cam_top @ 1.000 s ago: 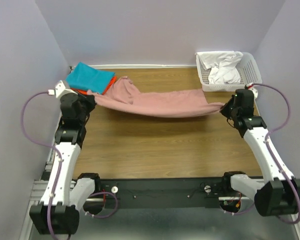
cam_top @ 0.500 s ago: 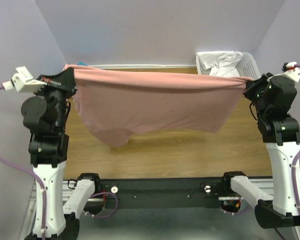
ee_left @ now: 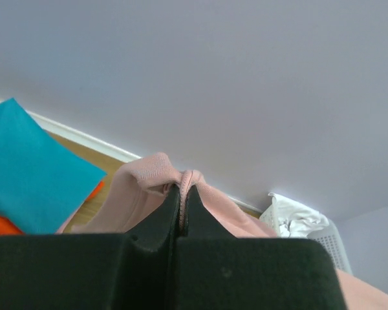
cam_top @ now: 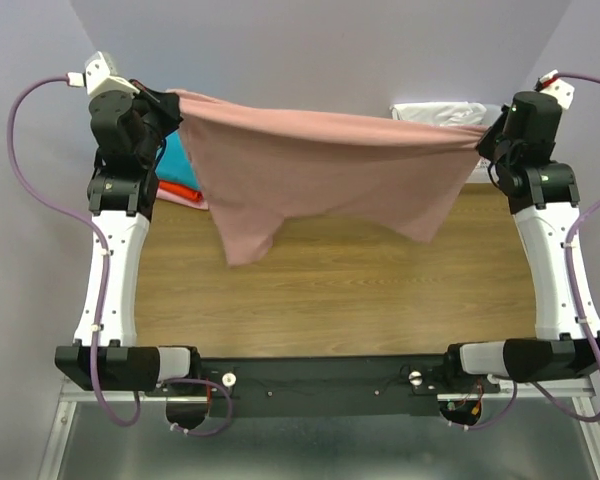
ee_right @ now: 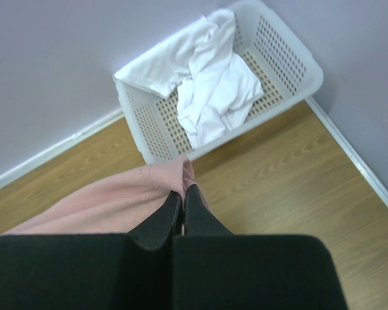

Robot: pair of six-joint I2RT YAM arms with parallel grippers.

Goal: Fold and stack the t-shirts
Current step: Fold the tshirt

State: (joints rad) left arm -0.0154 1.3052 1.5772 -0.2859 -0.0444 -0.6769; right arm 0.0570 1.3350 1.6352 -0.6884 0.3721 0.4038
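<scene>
Both left fingers (ee_left: 170,205) and right fingers (ee_right: 171,208) clamp pink tee (cam_top: 320,180). Stretched high to flatten; which edge held, unclear.

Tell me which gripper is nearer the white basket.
Right. The right gripper, shut on the pink shirt, hangs just in front of the basket; the left gripper holds the shirt's other end across the table.

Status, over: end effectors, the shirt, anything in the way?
Left end effector and right end effector shut on pink t-shirt. Shirt spread, hanging above table. Folded stack back left. Nothing blocking.
</scene>
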